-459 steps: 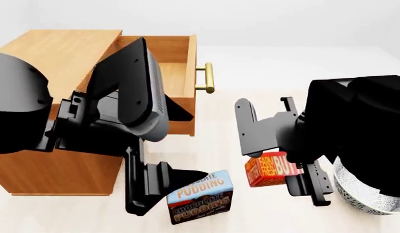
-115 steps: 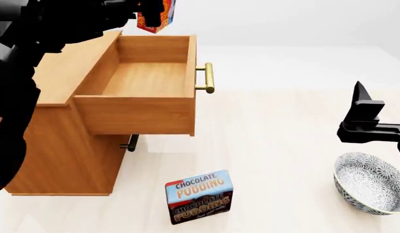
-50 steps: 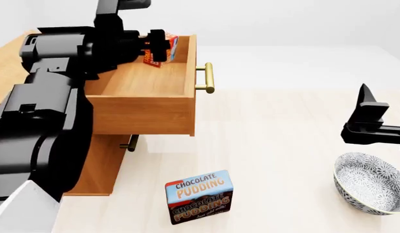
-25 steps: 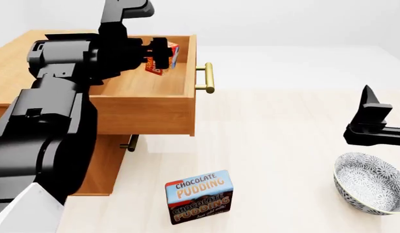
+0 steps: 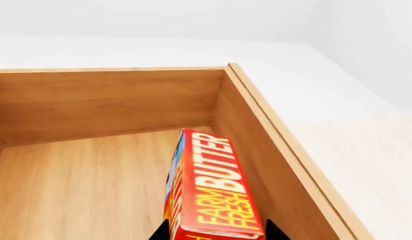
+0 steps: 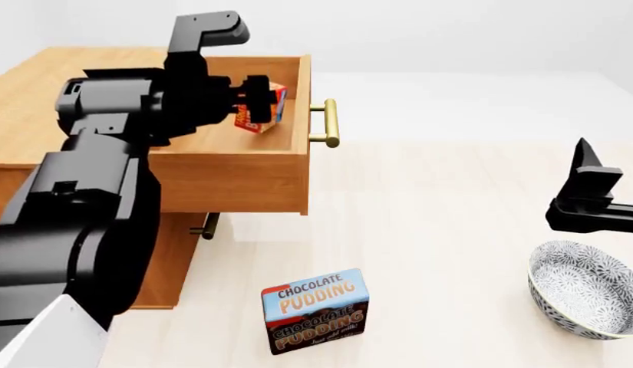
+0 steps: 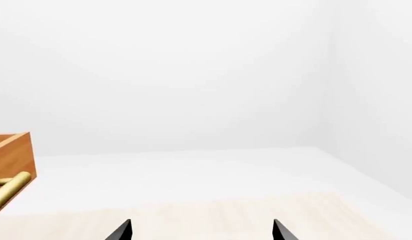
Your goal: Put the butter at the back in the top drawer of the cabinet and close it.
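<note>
Red-orange cardboard butter box (image 6: pixel 261 108), likely light, stiff, slick-faced, hangs inside the open orange-brown wooden top drawer (image 6: pixel 234 180), pinched across its broad faces by the closed left gripper (image 6: pixel 251 103); right gripper (image 7: pixel 202 231) open, empty.

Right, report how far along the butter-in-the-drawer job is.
Done: the top drawer is pulled open and the butter is off the floor. In hand: the left gripper holds the butter inside the drawer, above its floor near the front panel. Left: release it, withdraw, push the drawer shut. The right gripper hangs open and empty, beside the bowl.
</note>
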Controlling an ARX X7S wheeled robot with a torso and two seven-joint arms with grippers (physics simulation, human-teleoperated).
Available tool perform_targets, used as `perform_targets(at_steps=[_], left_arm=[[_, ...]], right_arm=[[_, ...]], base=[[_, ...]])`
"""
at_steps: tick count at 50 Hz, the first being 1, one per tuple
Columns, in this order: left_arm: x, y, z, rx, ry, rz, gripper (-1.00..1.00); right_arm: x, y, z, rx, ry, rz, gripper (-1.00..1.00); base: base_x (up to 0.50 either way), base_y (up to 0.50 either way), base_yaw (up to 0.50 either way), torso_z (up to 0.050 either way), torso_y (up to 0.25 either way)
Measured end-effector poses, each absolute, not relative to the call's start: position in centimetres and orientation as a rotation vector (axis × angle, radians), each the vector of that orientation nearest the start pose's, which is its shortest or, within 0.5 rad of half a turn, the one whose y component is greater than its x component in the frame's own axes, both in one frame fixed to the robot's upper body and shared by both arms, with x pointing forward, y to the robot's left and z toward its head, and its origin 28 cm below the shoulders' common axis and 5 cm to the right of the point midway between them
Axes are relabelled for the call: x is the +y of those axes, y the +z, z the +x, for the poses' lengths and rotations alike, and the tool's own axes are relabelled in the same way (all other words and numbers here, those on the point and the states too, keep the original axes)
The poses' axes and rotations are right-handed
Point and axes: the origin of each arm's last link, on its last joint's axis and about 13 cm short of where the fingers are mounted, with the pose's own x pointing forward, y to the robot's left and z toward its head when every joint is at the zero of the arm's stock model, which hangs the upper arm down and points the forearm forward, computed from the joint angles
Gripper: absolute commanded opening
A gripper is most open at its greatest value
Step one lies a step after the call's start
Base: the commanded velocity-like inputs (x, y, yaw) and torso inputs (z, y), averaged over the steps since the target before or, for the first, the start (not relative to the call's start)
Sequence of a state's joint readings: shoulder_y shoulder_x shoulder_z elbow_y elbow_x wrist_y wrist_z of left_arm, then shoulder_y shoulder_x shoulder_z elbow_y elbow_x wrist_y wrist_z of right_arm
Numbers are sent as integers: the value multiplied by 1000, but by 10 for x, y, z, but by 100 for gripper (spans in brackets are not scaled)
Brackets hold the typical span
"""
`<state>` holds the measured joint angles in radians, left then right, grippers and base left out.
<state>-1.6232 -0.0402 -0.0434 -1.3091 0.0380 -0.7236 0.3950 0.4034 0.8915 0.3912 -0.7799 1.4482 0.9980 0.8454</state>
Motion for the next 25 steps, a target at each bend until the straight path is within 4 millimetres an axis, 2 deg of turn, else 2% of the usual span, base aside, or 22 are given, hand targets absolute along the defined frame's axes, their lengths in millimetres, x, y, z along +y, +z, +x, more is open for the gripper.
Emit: perform_targets(at_steps=[25], left_arm=[[224, 275, 422, 417, -339, -104, -100]], right_arm=[[-193, 252, 171, -99, -188, -38, 100]], base=[[0, 0, 0, 0, 0]])
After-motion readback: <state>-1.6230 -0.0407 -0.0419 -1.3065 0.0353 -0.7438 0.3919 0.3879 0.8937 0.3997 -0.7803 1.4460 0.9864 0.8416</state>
